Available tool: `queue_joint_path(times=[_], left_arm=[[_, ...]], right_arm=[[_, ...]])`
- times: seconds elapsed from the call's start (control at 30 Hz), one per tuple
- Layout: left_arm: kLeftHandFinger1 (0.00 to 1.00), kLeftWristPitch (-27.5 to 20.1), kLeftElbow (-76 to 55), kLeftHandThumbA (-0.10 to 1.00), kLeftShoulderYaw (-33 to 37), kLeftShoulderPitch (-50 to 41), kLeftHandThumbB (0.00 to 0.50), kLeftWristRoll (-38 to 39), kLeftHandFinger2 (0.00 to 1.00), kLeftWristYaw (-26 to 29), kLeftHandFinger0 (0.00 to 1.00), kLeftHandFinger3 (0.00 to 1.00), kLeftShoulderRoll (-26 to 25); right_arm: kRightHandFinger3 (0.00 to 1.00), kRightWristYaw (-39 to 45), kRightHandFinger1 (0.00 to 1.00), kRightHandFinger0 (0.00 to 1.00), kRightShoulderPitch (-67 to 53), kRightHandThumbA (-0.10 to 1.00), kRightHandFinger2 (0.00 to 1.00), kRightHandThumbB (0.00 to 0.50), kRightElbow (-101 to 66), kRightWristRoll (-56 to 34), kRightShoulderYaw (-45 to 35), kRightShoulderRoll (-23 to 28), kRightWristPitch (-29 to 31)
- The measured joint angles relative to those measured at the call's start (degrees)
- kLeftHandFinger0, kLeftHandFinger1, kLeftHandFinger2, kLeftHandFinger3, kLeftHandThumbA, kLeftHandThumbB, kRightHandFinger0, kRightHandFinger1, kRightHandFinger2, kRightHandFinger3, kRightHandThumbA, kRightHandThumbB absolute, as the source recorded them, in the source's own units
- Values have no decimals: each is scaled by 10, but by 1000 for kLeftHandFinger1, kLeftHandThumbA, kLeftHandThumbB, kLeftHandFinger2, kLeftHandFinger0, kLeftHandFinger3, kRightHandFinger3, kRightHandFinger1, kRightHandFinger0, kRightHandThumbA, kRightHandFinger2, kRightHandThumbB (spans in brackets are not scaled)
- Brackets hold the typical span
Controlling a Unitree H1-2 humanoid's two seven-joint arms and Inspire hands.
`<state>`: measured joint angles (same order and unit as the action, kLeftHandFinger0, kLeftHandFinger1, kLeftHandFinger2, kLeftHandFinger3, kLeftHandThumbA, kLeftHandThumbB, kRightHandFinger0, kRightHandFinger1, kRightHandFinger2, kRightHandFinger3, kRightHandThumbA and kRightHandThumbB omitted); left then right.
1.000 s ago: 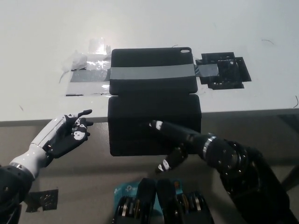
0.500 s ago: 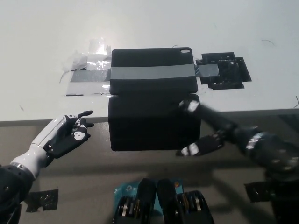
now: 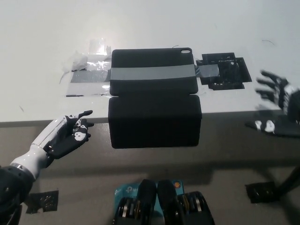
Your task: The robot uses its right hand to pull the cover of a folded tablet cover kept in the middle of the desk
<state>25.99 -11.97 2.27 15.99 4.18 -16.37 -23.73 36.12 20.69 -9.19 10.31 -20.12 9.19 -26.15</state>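
Observation:
The black tablet case (image 3: 153, 70) lies on the white desk (image 3: 150, 28), held down by a grey tape band across it. Its black cover flap (image 3: 154, 121) is unfolded and hangs out past the desk's front edge toward me. My black right hand (image 3: 276, 105) is at the far right, off the flap, fingers spread and holding nothing. The white left hand (image 3: 65, 133) rests open at the lower left, just below the desk edge and left of the flap.
Clear and grey tape strips (image 3: 86, 75) lie left of the case. A patch of black tape (image 3: 225, 72) lies to its right. A black tape scrap (image 3: 47, 200) and another (image 3: 260, 192) lie on the floor below.
My right hand left the cover flap and swung away to the far right edge. The flap stays hanging open over the desk edge. The left hand has not moved.

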Motion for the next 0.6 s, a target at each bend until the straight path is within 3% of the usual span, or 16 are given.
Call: queue_joint_path(times=[0.07, 0.13, 0.2, 0.3, 0.5, 0.6], left_arm=[[841, 0, -1, 1000, 0, 0, 106, 0, 960, 0, 742, 1000, 0], [840, 0, -3, 1000, 0, 0, 114, 0, 957, 0, 741, 1000, 0], [841, 0, -3, 1000, -1, 0, 121, 0, 953, 0, 748, 1000, 0], [834, 1, -3, 1000, -1, 0, 114, 0, 946, 0, 747, 1000, 0], [830, 1, -5, 1000, -1, -1, 111, 0, 945, 0, 738, 1000, 0], [826, 0, -5, 1000, -1, -5, 120, 0, 940, 0, 738, 1000, 0]], right_arm=[[1000, -22, 780, 748, -5, 638, 896, 1, 23, 0, 1, -1, 1], [1000, -48, 750, 699, -5, 582, 860, 0, 37, 1, 7, -2, 3], [1000, -66, 744, 677, -5, 611, 858, 2, 41, 2, 18, -2, 7], [1000, -84, 744, 645, -5, 555, 871, 0, 41, 1, 37, -1, 13], [1000, -114, 739, 621, -8, 558, 879, 0, 38, -1, 62, 0, 19], [1000, -126, 727, 632, -15, 628, 880, 4, 38, -2, 67, 1, 22]])
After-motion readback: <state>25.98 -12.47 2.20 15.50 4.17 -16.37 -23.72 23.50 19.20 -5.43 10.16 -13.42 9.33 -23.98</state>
